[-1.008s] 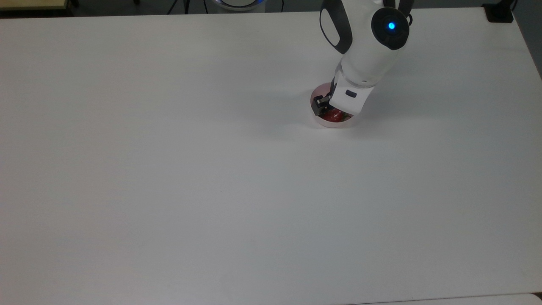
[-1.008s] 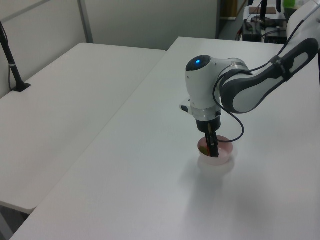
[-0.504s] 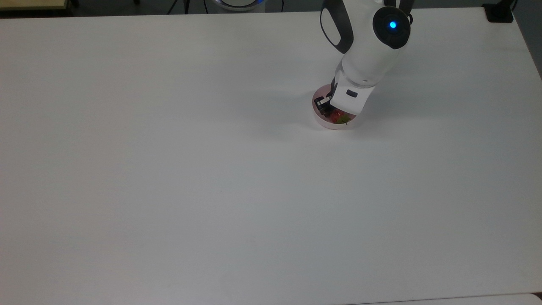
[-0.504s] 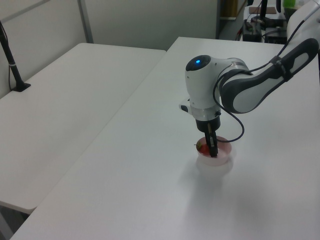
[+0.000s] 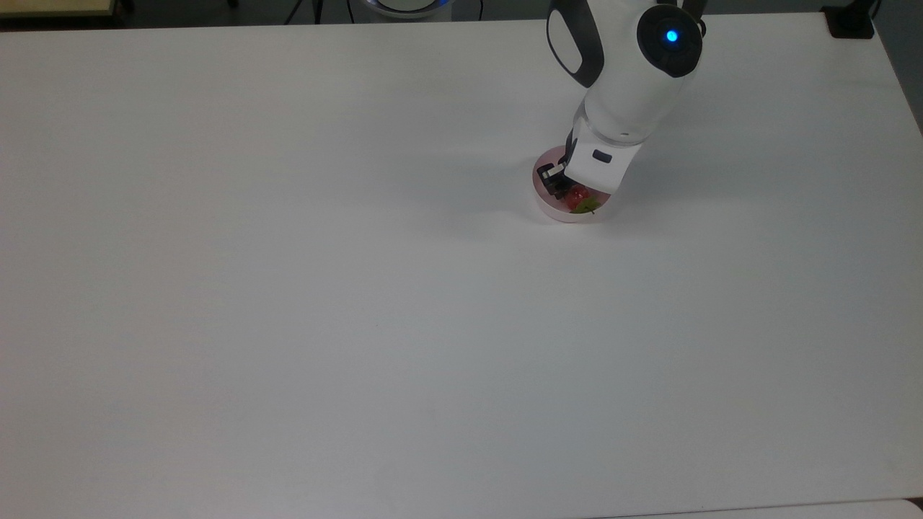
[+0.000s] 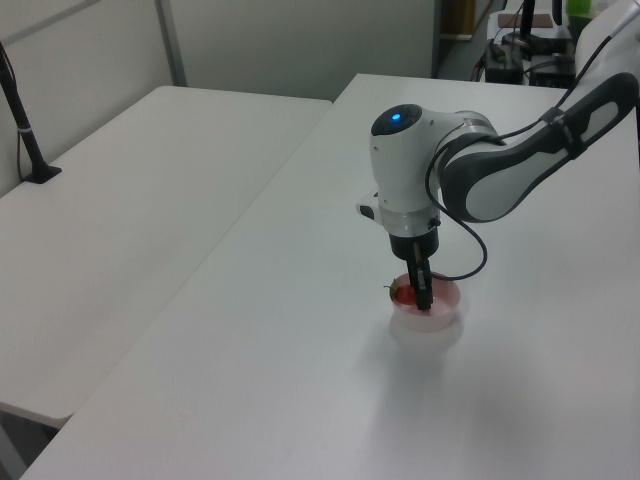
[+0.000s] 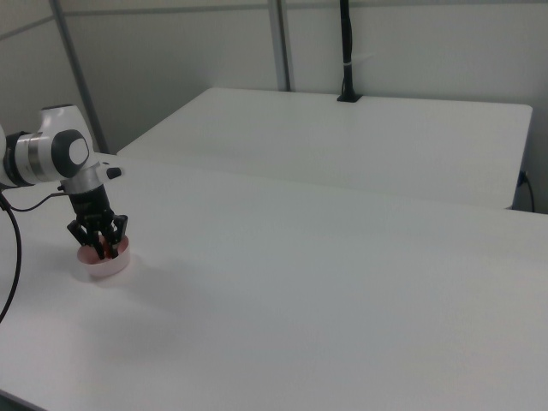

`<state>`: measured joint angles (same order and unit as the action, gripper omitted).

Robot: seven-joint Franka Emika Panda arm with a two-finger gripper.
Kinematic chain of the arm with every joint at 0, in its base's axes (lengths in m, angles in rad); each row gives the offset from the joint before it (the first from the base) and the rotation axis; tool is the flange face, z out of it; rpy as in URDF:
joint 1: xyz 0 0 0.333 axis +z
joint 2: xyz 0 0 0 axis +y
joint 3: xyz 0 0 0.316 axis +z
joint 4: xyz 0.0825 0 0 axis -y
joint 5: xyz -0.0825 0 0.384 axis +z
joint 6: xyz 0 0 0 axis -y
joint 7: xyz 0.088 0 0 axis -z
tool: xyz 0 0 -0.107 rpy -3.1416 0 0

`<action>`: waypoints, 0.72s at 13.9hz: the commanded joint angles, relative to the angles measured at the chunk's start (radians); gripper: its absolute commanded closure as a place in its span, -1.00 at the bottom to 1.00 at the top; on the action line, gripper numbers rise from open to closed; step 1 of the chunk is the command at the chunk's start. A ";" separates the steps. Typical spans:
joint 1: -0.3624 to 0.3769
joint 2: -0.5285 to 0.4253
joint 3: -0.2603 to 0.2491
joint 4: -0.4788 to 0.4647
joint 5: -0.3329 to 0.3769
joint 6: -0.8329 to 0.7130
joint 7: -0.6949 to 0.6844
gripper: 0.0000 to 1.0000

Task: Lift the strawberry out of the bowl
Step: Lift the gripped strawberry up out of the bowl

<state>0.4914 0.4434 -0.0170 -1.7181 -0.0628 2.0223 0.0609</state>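
The strawberry sits inside the bowl, at the gripper's tips. In the top view its red body lies toward the table's far edge and the top view's left, and its green cap points toward the near edge and the top view's right, so its long axis runs on a slant, roughly level with the bowl's floor. The gripper reaches down into the bowl from above. In the right view its two dark fingers stand on either side of the red fruit, pinching it. In the left view the strawberry peeks out just on the left view's left of the fingers. The bowl stands on the white table, nearer the far edge and toward the top view's right, well apart from every corner.
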 commanded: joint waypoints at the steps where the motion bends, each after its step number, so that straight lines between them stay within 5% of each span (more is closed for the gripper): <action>1: 0.009 -0.031 -0.006 -0.021 -0.011 0.015 -0.013 1.00; 10: -0.020 -0.160 -0.018 -0.015 0.023 -0.100 -0.067 1.00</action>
<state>0.4840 0.3410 -0.0215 -1.7098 -0.0602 1.9516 0.0360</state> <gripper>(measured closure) 0.718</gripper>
